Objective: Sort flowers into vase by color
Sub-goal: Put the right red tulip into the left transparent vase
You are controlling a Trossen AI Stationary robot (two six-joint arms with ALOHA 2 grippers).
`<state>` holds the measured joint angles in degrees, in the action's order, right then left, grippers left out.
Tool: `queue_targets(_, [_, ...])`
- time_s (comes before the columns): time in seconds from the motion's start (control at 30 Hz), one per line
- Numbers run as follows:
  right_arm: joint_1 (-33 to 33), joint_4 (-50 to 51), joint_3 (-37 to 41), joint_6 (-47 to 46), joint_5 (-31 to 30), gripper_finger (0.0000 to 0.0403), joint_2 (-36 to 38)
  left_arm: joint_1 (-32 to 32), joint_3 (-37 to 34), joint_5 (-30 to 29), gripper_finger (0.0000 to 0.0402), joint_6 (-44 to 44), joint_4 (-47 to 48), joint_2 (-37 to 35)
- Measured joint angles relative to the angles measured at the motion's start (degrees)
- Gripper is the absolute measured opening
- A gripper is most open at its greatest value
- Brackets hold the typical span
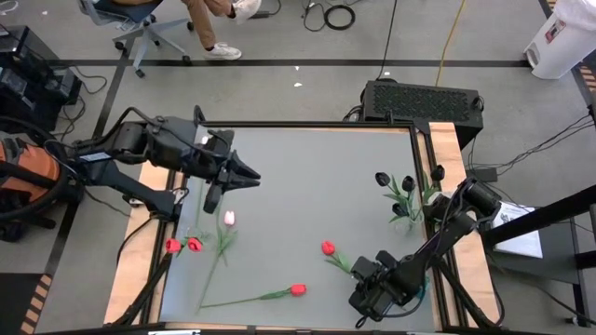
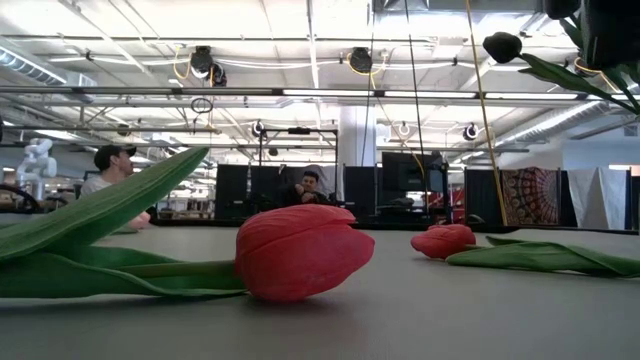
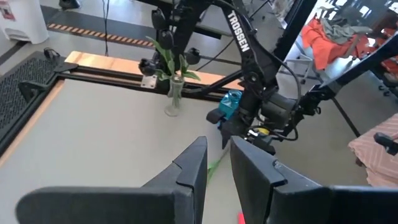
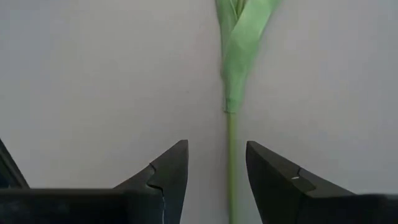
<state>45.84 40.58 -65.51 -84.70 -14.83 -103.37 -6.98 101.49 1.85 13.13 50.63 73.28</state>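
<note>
Flowers (image 1: 296, 289) scattered across grey counter (image 1: 307, 186); black-headed ones upright in vase (image 1: 407, 200) near right edge. High view: left gripper (image 1: 244, 175) above pink tulip (image 1: 228, 218), fingers narrowly parted, empty; right gripper (image 1: 358, 302) at stem end of red tulip (image 1: 328, 247). Low view: red head (image 2: 300, 250) lying close, another (image 2: 445, 240) farther back; people seated beyond. Right wrist view: fingers (image 4: 171, 168) parted, straddling green stem (image 4: 231, 162), not clenched.
</note>
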Motion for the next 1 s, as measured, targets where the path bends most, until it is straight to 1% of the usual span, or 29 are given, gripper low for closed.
queue_targets(0.3, [0.0, -6.3, 4.0, 0.2, 0.2, 0.0153, 0.0, -1.6, 0.0, -0.2, 0.0077, 0.1, 0.0, 0.1])
queue_targets(0.6, [-0.1, -7.2, 5.5, 0.1, 0.2, 0.0153, 0.0, -2.9, 0.0, -0.4, 0.0077, 0.1, 0.0, 0.1])
queue_targets(0.8, [-0.1, -9.4, 6.8, 0.0, 0.1, 0.0153, 0.1, -2.9, 0.0, -0.4, 0.0077, 0.1, 0.0, 0.1])
queue_targets(1.0, [-0.1, -9.5, 6.8, -0.1, 0.1, 0.0153, 0.1, -2.9, 0.0, -0.4, 0.0077, 0.1, 0.0, 0.1])
